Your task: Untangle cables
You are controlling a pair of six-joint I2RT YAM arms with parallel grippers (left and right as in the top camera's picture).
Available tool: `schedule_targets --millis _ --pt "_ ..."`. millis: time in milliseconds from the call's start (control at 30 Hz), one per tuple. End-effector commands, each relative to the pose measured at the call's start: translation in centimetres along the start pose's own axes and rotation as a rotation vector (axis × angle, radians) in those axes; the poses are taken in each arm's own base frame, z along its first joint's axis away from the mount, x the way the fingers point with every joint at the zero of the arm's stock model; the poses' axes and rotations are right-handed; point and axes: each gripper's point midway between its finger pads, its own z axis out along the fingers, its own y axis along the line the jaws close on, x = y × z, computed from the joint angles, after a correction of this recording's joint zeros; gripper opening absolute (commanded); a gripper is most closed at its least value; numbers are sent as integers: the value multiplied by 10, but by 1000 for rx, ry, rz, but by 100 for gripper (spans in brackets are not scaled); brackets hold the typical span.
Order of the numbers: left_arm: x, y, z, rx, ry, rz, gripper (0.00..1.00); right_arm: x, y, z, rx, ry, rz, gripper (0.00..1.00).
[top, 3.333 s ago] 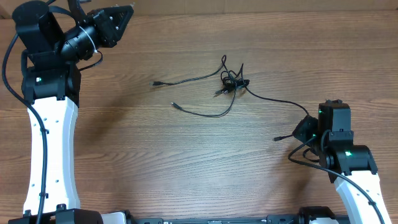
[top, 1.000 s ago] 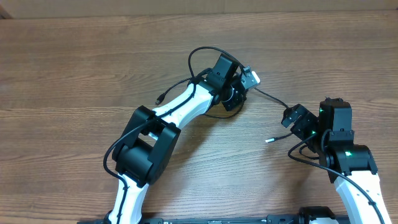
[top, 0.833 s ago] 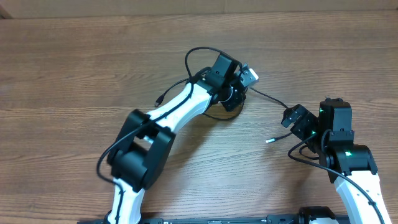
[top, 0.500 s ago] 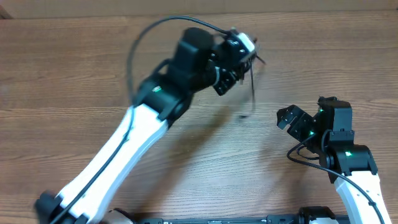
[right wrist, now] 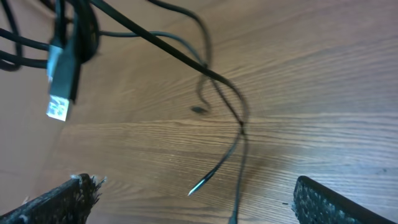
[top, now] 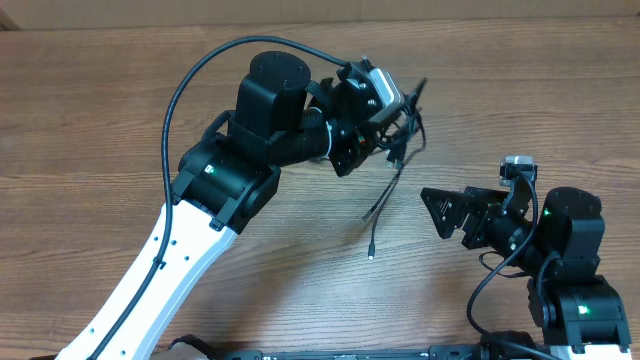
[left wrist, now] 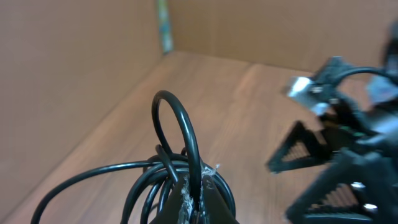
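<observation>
Wood-grain worktop (top: 120, 120) runs under every view. Your left hand (top: 388, 112) is clamped on the knotted part of the cables (top: 384, 195) and holds it above the worktop, likely so the free ends hang and the snarl loosens under its own weight. Two strands dangle from it. The teal tip (right wrist: 198, 184) hangs low over the wood, and a silvery plug (right wrist: 60, 93) sits higher up. Your right hand (top: 434, 212) sits beside the strands with its fingers spread wide, gripping nothing, seemingly placed to catch a loose strand. You cannot trace how the loops cross inside the knot, because the left fingers cover it and both wrist views are blurred. Whether any end touches the worktop is unclear.
</observation>
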Motion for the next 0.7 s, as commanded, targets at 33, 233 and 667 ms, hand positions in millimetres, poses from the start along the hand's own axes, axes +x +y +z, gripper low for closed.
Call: schedule_targets --millis 33,233,667 --pt "-25 -39 -17 208 -94 12 4 -4 17 -4 -85 -8 -50 100" --pt "-24 -57 -22 308 -96 -4 4 -16 29 -6 -139 -54 -93 100" --pt "-24 -69 -26 384 -102 -14 4 -31 36 -8 -163 -114 -138 99"
